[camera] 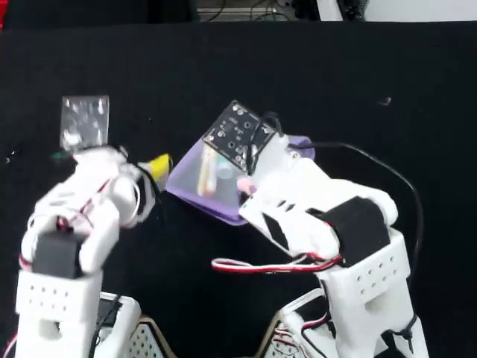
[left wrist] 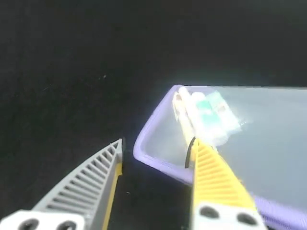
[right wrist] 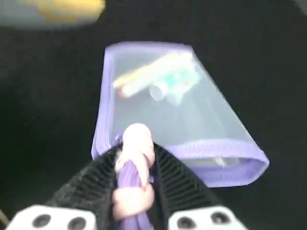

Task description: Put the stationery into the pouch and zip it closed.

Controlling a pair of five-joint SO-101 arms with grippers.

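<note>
Purple pouch [right wrist: 211, 124], stationery [right wrist: 153, 79] inside, just ahead of right pincer [right wrist: 136, 153], clamped on its pink zip pull [right wrist: 137, 139]. Left pincer [left wrist: 158, 142] apart, beside pouch corner

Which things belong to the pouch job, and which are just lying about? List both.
Job: purple pouch; stationery inside it; pink zip pull, clamped in the right gripper; open left gripper by the pouch's edge.
Lying about: only a few tiny specks.
</note>
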